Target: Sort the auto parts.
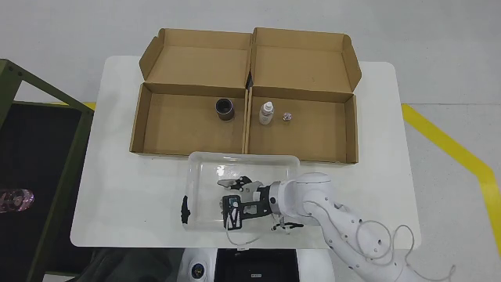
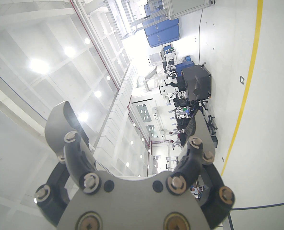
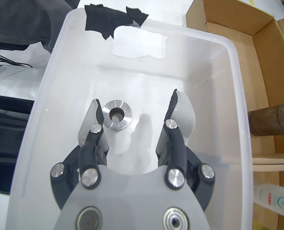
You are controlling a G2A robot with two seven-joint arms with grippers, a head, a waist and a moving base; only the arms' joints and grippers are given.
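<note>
My right gripper point(image 3: 134, 104) hangs open inside the clear plastic tray point(image 3: 230, 77), high over its floor. A silver metal ring point(image 3: 117, 117) with a centre hole lies flat on the tray floor, clear of both fingertips. In the top view the same gripper point(image 1: 229, 197) sits in the tray point(image 1: 205, 160) near the table's front edge. My left gripper point(image 2: 132, 120) is open, holds nothing, and points out across the hall.
Two open cardboard boxes stand side by side behind the tray. The left box point(image 1: 156, 129) holds a brown cylinder point(image 1: 225, 110). The right box point(image 1: 329, 137) holds a white bottle point(image 1: 267, 113) and a small metal part point(image 1: 287, 116). Black tape point(image 1: 185, 210) sticks to the tray's rim.
</note>
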